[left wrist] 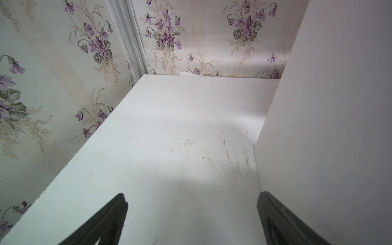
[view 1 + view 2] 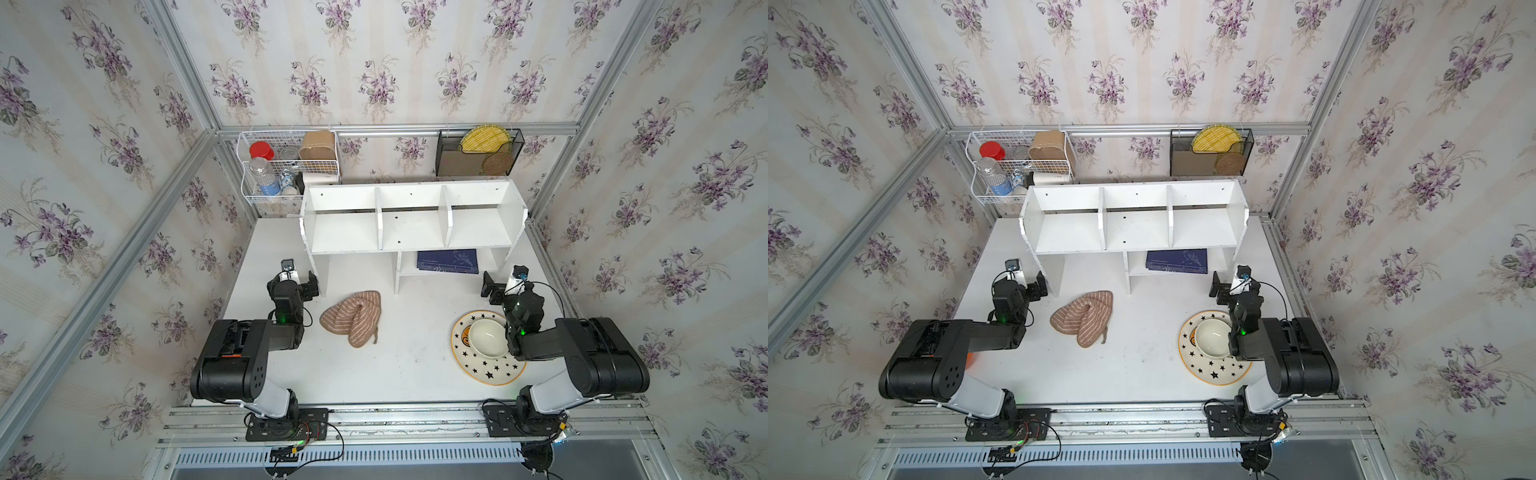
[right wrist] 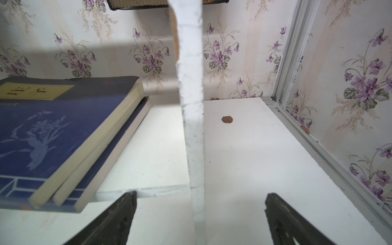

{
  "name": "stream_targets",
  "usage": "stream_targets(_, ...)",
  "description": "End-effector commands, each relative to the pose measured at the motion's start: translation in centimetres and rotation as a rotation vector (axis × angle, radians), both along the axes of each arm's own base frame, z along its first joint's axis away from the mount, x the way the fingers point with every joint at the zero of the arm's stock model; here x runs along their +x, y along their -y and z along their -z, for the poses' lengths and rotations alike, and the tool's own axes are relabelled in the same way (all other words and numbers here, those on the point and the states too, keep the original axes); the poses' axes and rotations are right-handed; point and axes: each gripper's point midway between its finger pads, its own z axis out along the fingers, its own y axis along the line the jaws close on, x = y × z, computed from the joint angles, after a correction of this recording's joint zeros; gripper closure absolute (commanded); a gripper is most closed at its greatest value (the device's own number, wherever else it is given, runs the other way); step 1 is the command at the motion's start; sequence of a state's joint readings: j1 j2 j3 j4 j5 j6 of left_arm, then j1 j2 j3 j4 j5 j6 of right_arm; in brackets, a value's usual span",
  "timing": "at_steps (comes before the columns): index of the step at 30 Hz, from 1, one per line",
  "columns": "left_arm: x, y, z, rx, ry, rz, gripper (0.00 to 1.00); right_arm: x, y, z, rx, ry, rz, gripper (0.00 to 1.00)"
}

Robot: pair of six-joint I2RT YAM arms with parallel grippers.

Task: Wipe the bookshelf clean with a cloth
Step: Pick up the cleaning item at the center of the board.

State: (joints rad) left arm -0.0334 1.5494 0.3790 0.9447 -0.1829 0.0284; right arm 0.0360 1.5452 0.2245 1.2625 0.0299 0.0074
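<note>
The white bookshelf stands at the back of the table, its three upper compartments empty. The striped tan cloth lies crumpled on the table in front of it, and neither gripper touches it. My left gripper is open and empty, just left of the cloth, beside the bookshelf's left leg panel. My right gripper is open and empty, facing the edge of the right leg panel.
A star-patterned plate holding a white bowl sits under my right arm. Two blue books lie on the lower shelf. A white wire basket and a black mesh rack hang on the back wall. A brown crumb lies behind the right leg.
</note>
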Motion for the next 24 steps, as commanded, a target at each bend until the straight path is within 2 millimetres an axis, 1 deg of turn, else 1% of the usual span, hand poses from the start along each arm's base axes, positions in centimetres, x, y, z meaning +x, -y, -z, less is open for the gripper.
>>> stream_targets(1, 0.0, 1.2, 0.5, 0.006, -0.025, 0.067, 0.01, 0.0, -0.1, -0.6, 0.003, 0.025, -0.004, 0.00)
stream_targets(3, 0.0, 1.0, 0.6, -0.007, -0.042, 0.057, 0.01, 0.1, 0.0, -0.6, 0.003, 0.023, -0.003, 0.00)
stream_targets(4, 0.0, 0.9, 0.5, -0.009, -0.045, 0.050, 0.01, 0.1, 0.2, -0.9, 0.001, 0.034, 0.010, 0.00)
stream_targets(5, 0.0, -0.1, -0.3, -0.002, -0.030, -0.011, 0.01, 0.1, 0.7, -1.3, -0.002, 0.032, 0.054, 0.00)
stream_targets(6, -0.1, -0.8, -0.8, -0.009, -0.076, -0.052, 0.00, 0.1, 1.1, -2.0, -0.010, 0.012, 0.102, 0.00)
stream_targets(7, -0.2, -1.2, -2.8, -0.018, -0.089, -0.071, 0.02, 0.2, 1.4, -3.6, 0.002, 0.000, 0.152, 0.00)
stream_targets(8, -0.2, -2.0, -4.9, -0.014, -0.093, -0.111, 0.06, 0.2, 1.5, -5.3, 0.047, -0.030, 0.187, 0.00)
stream_targets(9, -0.8, -3.2, -6.5, -0.032, -0.095, -0.197, 0.08, -0.5, 1.6, -7.1, 0.121, -0.072, 0.212, 0.00)
stream_targets(10, -1.8, -4.4, -7.7, -0.072, -0.111, -0.292, 0.09, -1.5, 1.8, -8.3, 0.210, -0.104, 0.239, 0.00)
stream_targets(11, -2.7, -5.0, -8.8, -0.129, -0.128, -0.364, 0.11, -2.7, 2.0, -8.2, 0.270, -0.135, 0.267, 0.00)
stream_targets(12, -4.3, -5.0, -8.9, -0.195, -0.202, -0.406, 0.16, -3.9, 2.6, -7.1, 0.368, -0.148, 0.324, 0.00)
stream_targets(13, -5.5, -4.2, -9.1, -0.262, -0.258, -0.402, 0.19, -5.3, 2.9, -6.0, 0.504, -0.175, 0.373, 0.00)
stream_targets(14, -6.3, -3.1, -9.3, -0.316, -0.282, -0.365, 0.24, -5.9, 2.0, -5.2, 0.589, -0.220, 0.317, 0.00)
stream_targets(15, -7.4, -1.9, -9.1, -0.360, -0.310, -0.323, 0.28, -6.0, -0.2, -5.1, 0.632, -0.276, 0.208, 0.00)
stream_targets(16, -8.6, -1.5, -9.1, -0.386, -0.317, -0.327, 0.29, -6.3, -1.3, -4.4, 0.628, -0.342, 0.209, 0.00)
stream_targets(18, -10.8, -0.5, -9.0, -0.435, -0.316, -0.308, 0.30, -8.4, -5.1, -2.8, 0.490, -0.458, 0.202, 0.00)
stream_targets(20, -13.3, -0.2, -9.2, -0.473, -0.303, -0.314, 0.31, -10.9, -8.9, -3.2, 0.386, -0.478, 0.149, 0.00)
stream_targets(22, -14.9, 0.2, -9.3, -0.491, -0.289, -0.299, 0.33, -13.6, -13.6, -2.8, 0.378, -0.511, 0.031, 0.00)
stream_targets(23, -15.6, 0.2, -9.2, -0.487, -0.287, -0.304, 0.33, -14.8, -16.0, -2.0, 0.354, -0.537, -0.029, 0.00)
stream_targets(24, -16.3, 0.2, -9.0, -0.482, -0.294, -0.306, 0.33, -15.6, -18.3, -1.3, 0.354, -0.556, -0.073, 0.00)
